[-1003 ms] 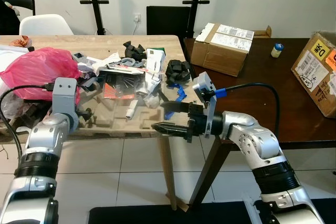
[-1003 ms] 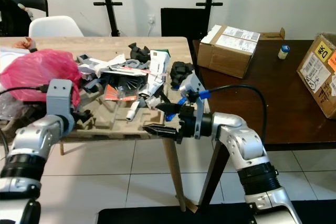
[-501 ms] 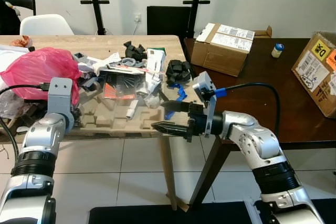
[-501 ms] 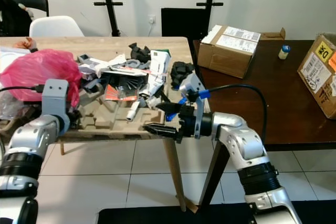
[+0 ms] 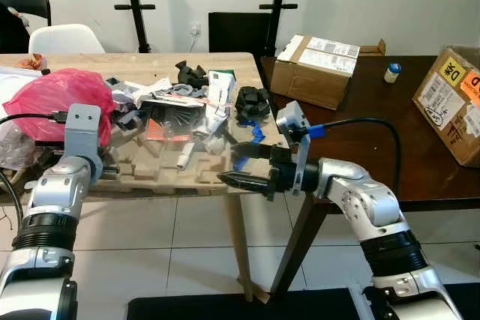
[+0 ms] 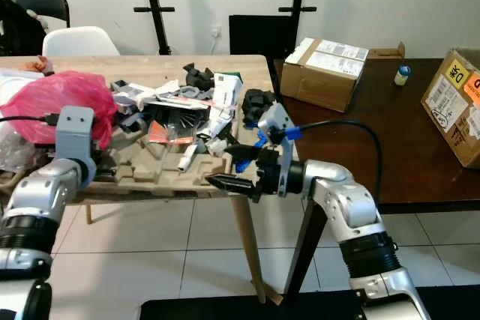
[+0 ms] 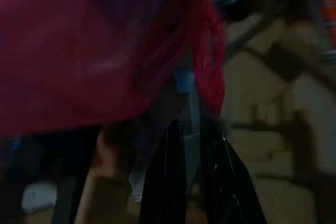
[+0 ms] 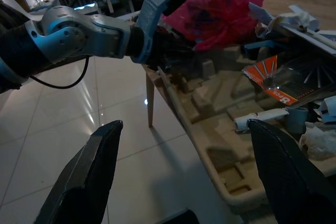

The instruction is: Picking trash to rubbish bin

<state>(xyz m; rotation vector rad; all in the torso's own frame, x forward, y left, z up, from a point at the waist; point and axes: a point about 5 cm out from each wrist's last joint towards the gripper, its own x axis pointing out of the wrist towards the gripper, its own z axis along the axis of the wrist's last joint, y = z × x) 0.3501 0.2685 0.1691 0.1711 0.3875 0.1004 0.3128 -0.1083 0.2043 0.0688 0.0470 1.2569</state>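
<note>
A wooden table (image 5: 247,61) carries a heap of trash (image 5: 184,95): torn paper, black foam bits, an orange packet and a white tube (image 5: 184,158). A brown pulp tray (image 5: 154,174) lies along the front edge. A pink plastic bag (image 5: 52,95) bulges at the left. My left gripper (image 7: 195,145) sits under the bag at the tray's left end, its fingers (image 7: 169,182) close together around a pale scrap (image 7: 157,150). My right gripper (image 5: 238,165) hovers open at the table's front right corner, facing the tray (image 8: 220,145).
A dark table (image 5: 360,133) to the right holds two cardboard boxes (image 5: 315,69) (image 5: 450,103) and a small bottle (image 5: 390,73). A white chair (image 5: 64,37) and black stands (image 5: 135,5) are behind. Tiled floor (image 5: 150,245) lies below.
My left arm has drawn back to the left along the tray's edge. The right gripper has stayed open in place. The camera has shifted slightly.
</note>
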